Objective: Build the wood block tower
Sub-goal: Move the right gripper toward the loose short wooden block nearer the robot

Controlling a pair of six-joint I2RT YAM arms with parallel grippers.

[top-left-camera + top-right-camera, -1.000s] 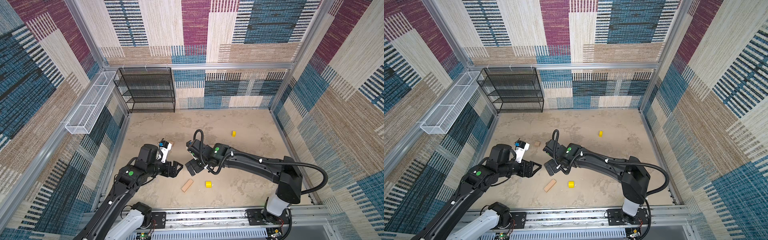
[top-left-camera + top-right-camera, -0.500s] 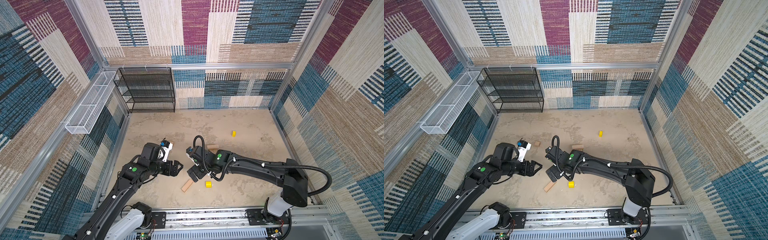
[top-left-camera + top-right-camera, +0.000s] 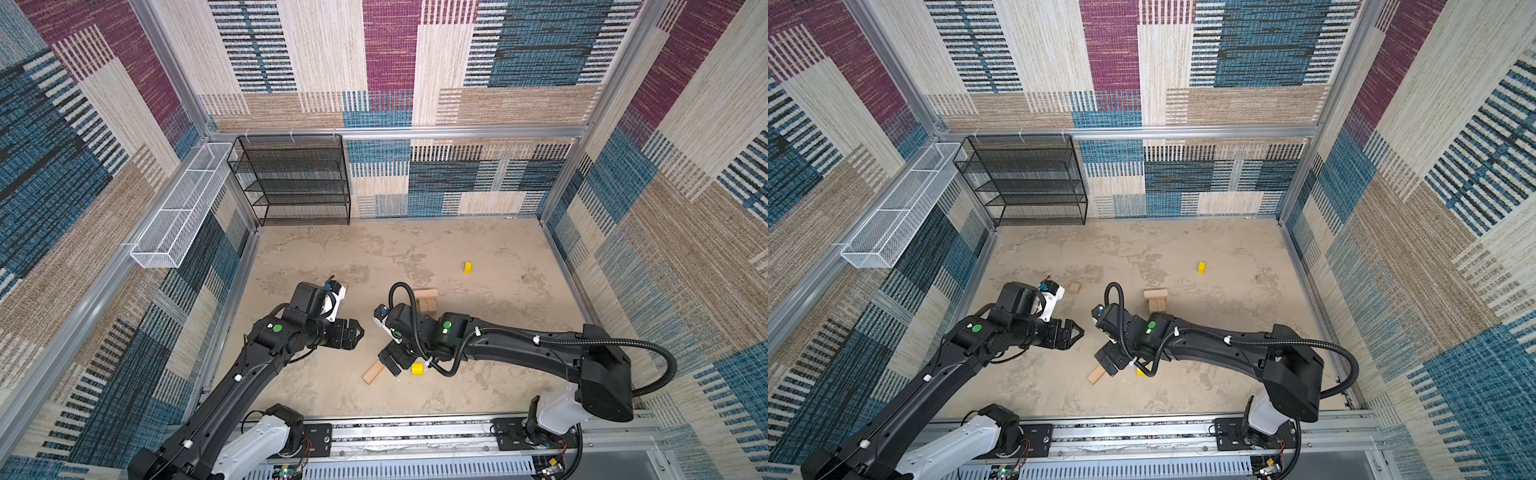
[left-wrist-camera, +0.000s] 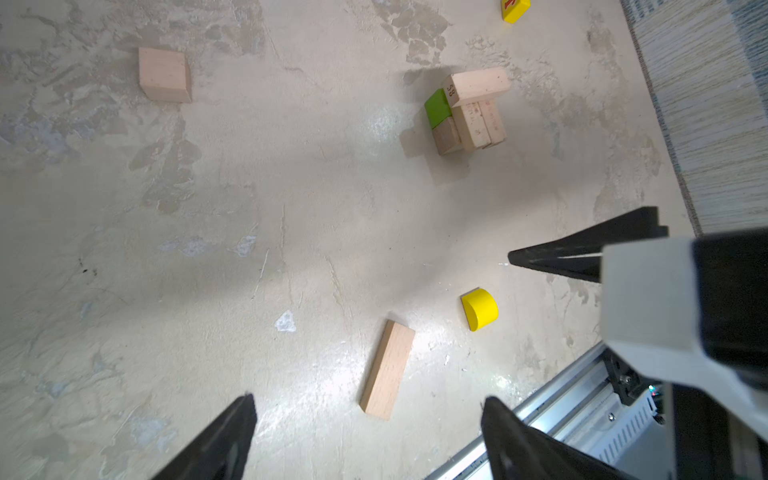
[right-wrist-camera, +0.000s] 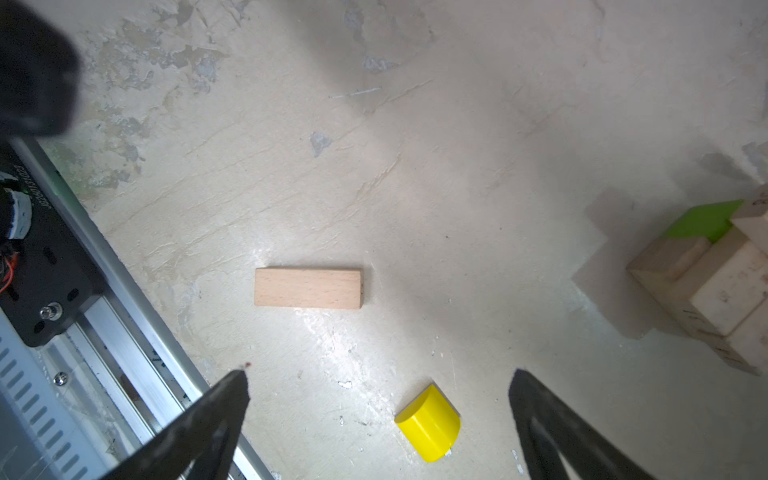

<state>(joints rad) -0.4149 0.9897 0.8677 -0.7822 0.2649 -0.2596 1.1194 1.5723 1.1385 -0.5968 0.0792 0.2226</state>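
Black arms [image 3: 519, 349] stretch inward. Low over a tan plank [image 5: 308, 288] beside a yellow block [image 5: 428, 423], the right pincer [image 5: 379, 376] gapes empty; the left pincer [image 3: 358, 332] hovers open nearby.

Lying loose there are one tan plank [image 4: 387, 370], one tan cube [image 4: 164, 75] and two yellow ones: a half-round yellow piece [image 4: 480, 309] and a second yellow piece [image 3: 467, 267] farther away. There is one tower [image 4: 469, 120], and in it I can count one green brick [image 4: 437, 108] and at least four tan pieces [image 4: 478, 85], though more may be hidden behind. Beside these there are two robot arms, the left arm [image 3: 249, 370] and the right arm [image 3: 519, 349], one black wire shelf [image 3: 295, 178] and one white wire basket [image 3: 178, 208].
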